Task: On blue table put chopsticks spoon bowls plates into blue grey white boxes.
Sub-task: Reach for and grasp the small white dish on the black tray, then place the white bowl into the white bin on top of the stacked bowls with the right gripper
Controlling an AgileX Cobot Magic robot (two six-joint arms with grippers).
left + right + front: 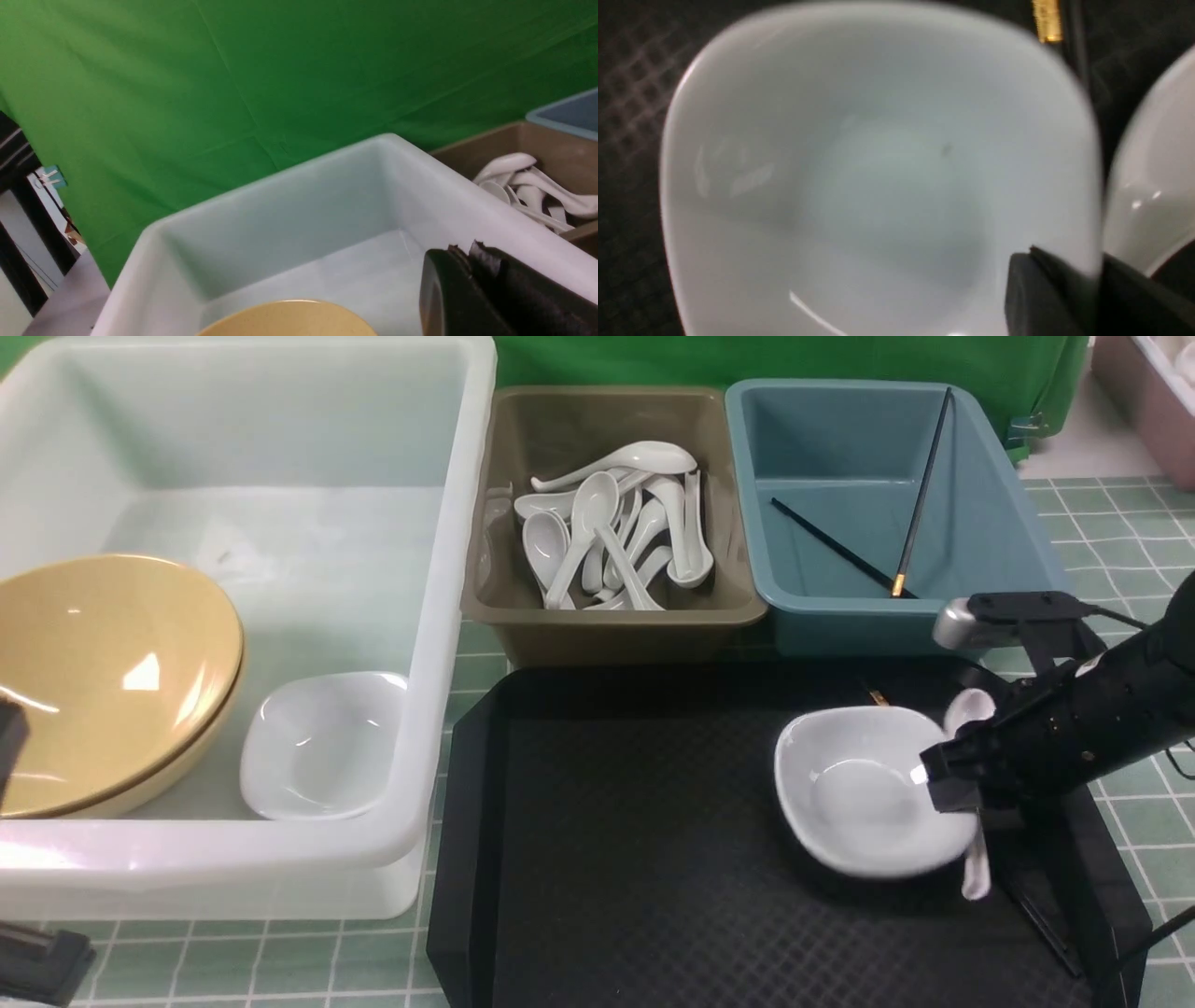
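A small white bowl (864, 789) sits on the black tray (635, 859). My right gripper (952, 784) is closing on its right rim; in the right wrist view the jaws (1099, 275) are around the rim of the bowl (878, 186). A white spoon (971, 709) lies right beside the bowl, also seen as the spoon (1153, 186) in the wrist view. A chopstick's gold tip (878, 695) peeks out behind the bowl. My left gripper (467, 249) is shut and empty above the white box (261, 205).
The white box (448, 616) holds stacked yellow dishes (103, 681) and a white bowl (322, 747). The grey box (485, 607) holds several white spoons (616, 537). The blue box (1008, 532) holds two black chopsticks (920, 499).
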